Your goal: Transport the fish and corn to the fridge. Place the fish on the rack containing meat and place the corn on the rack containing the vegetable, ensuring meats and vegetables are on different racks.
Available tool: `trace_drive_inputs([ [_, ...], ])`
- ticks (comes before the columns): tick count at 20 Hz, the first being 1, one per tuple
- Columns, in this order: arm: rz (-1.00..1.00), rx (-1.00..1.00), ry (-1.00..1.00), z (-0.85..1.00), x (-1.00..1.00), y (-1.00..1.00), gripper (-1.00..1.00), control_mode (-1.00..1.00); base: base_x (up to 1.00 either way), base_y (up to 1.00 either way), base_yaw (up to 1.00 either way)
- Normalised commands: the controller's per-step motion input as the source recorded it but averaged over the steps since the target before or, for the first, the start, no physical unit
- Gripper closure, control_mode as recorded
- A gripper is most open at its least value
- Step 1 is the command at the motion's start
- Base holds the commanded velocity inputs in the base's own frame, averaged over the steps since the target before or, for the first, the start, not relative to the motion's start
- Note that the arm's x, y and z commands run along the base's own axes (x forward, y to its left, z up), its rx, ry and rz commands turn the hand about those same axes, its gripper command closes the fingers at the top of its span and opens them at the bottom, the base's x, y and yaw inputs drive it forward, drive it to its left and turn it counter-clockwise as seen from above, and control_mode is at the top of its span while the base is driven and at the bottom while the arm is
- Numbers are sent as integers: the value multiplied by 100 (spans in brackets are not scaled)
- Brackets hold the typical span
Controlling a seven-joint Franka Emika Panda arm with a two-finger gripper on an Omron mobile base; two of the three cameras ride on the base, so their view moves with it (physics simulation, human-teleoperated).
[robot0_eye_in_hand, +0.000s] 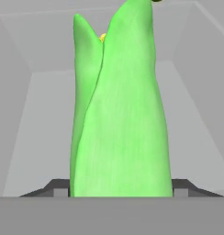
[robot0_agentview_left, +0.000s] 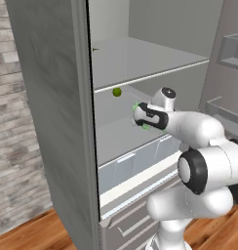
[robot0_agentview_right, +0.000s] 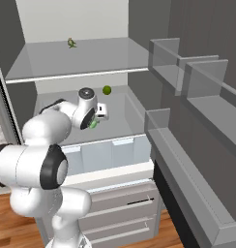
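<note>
Corn (robot0_eye_in_hand: 120, 110) sits pinched in my gripper (robot0_agentview_left: 138, 115), inside the fridge (robot0_agentview_left: 57, 122) over its lower shelf (robot0_agentview_right: 117, 114). Just beyond lies the vegetable (robot0_agentview_right: 107, 90) (a small dark-green ball). Bright green husk tapers to points.

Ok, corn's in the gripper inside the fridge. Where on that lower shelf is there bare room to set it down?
The lower shelf is bare except for the small green ball at the back. Free patches: the middle and front between the gripper and the clear bin, and the right side by the fridge wall. The corn sits between the fingers.
</note>
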Motion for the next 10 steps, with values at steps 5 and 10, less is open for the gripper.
trace_drive_inputs([
  [5,0,0,3,-34,56,0,100,-100,0,0,0],
  [10,0,0,1,-43,49,-2,100,-100,0,0,0],
])
